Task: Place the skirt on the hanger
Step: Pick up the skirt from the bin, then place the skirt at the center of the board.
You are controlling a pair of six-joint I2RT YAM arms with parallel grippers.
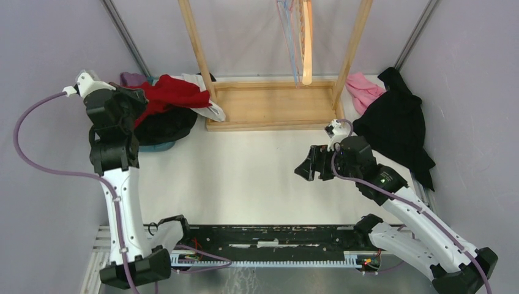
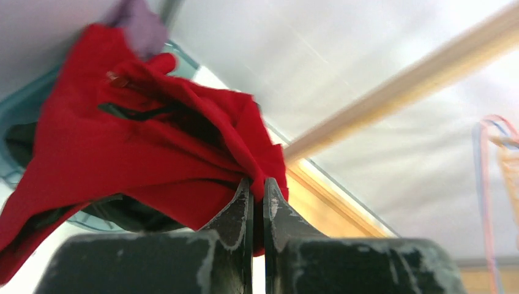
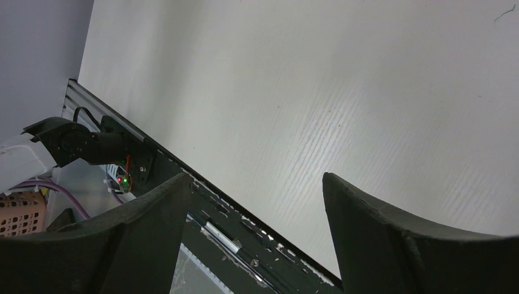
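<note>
Red cloth sits pinched in the closed left hand (image 2: 257,187): the skirt (image 2: 122,153), bunched over the far-left pile (image 1: 162,125); the hanger (image 1: 306,49) hangs to its right on the rack (image 1: 269,104); the right hand (image 3: 256,184), spread empty, lies nearer it

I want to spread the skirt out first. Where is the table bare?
Bare: the table middle, between rack base, rail, left arm and right arm. Crowded: back left, a pile with the red skirt; back right, black garment and pink cloth.

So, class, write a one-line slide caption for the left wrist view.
Left gripper pinches a fold of the red skirt, with the teal basket and wooden rack behind.
</note>
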